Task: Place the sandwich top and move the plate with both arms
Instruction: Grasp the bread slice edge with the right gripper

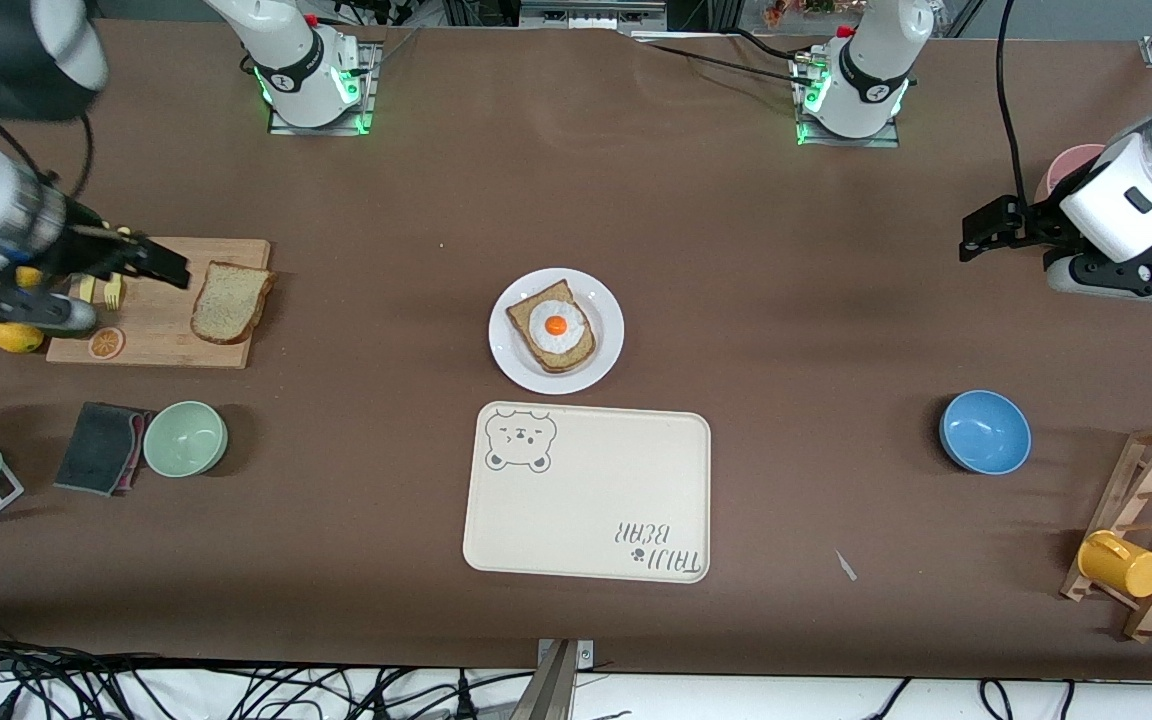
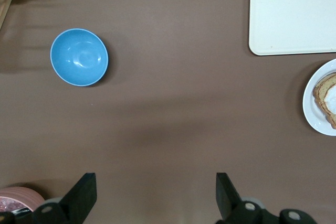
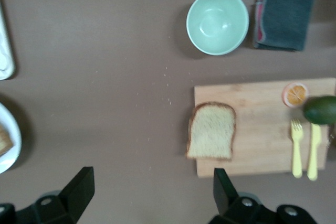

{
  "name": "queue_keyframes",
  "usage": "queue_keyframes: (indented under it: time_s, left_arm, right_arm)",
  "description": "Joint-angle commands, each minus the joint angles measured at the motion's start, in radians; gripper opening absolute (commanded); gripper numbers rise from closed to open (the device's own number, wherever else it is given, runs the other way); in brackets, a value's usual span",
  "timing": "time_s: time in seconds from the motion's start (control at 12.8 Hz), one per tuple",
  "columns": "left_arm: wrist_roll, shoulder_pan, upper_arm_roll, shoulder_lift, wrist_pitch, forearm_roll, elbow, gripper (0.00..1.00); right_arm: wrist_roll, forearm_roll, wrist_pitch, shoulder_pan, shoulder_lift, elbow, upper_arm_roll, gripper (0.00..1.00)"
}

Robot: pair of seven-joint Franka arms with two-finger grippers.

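The sandwich top [image 1: 229,302], a plain speckled bread slice, lies on a wooden cutting board [image 1: 161,340] toward the right arm's end of the table; it also shows in the right wrist view [image 3: 210,131]. My right gripper [image 1: 164,265] [image 3: 152,183] hovers open and empty over the board's edge, close beside that slice. The round white plate [image 1: 508,350] sits mid-table with an egg-topped bread slice [image 1: 553,326] on it; its rim shows in both wrist views [image 2: 311,109] [image 3: 11,148]. My left gripper [image 1: 981,235] [image 2: 156,184] hangs open and empty over bare table at the left arm's end.
A cream bear tray [image 1: 586,495] lies nearer the front camera than the plate. A blue bowl [image 1: 984,430], a mug rack [image 1: 1151,530] with a yellow mug [image 1: 1121,563] and a pink bowl [image 1: 1066,165] stand at the left arm's end. A green bowl [image 1: 185,437] and a folded dark cloth lie near the board.
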Motion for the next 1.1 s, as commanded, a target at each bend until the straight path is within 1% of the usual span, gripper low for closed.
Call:
queue_keyframes:
  time_s: [0.0, 0.08, 0.16, 0.24, 0.31, 0.39, 0.63, 0.78, 0.86, 0.94, 1.02]
  left_arm:
    - [-0.014, -0.003, -0.007, 0.002, -0.023, 0.029, 0.022, 1.0]
    - [-0.015, -0.003, -0.007, 0.004, -0.023, 0.029, 0.022, 1.0]
    - [-0.015, -0.003, -0.009, 0.002, -0.023, 0.028, 0.021, 1.0]
    - [-0.014, -0.003, -0.007, 0.002, -0.026, 0.028, 0.022, 1.0]
    - [-0.015, -0.004, -0.009, 0.002, -0.026, 0.028, 0.022, 1.0]
    - [-0.015, -0.004, -0.018, 0.002, -0.026, 0.028, 0.022, 1.0]
    - [-0.017, -0.003, -0.021, 0.002, -0.026, 0.028, 0.022, 1.0]
    - [-0.017, -0.003, -0.021, 0.002, -0.026, 0.029, 0.022, 1.0]
    - [-0.017, -0.003, -0.021, 0.002, -0.026, 0.029, 0.022, 1.0]
    - [-0.017, -0.003, -0.021, 0.002, -0.026, 0.029, 0.022, 1.0]
    - [-0.017, -0.003, -0.021, 0.002, -0.026, 0.029, 0.022, 1.0]
  right_arm:
    - [0.058, -0.112, 0.197, -0.017, -0.027, -0.214, 0.047, 1.0]
    - [0.093, -0.177, 0.262, -0.017, -0.026, -0.265, 0.073, 1.0]
    - [0.13, -0.297, 0.299, -0.016, -0.009, -0.299, 0.084, 1.0]
    - [0.191, -0.396, 0.31, -0.015, 0.026, -0.307, 0.084, 1.0]
    - [0.288, -0.442, 0.31, -0.009, 0.064, -0.316, 0.09, 1.0]
    - [0.383, -0.506, 0.304, 0.009, 0.097, -0.322, 0.103, 1.0]
    - [0.636, -0.745, 0.297, 0.044, 0.195, -0.371, 0.113, 1.0]
    - [0.739, -0.822, 0.287, 0.072, 0.267, -0.385, 0.113, 1.0]
    - [0.773, -0.86, 0.246, 0.073, 0.29, -0.385, 0.126, 1.0]
    - [0.79, -0.871, 0.221, 0.073, 0.305, -0.385, 0.147, 1.0]
    - [0.813, -0.873, 0.206, 0.075, 0.322, -0.385, 0.152, 0.99]
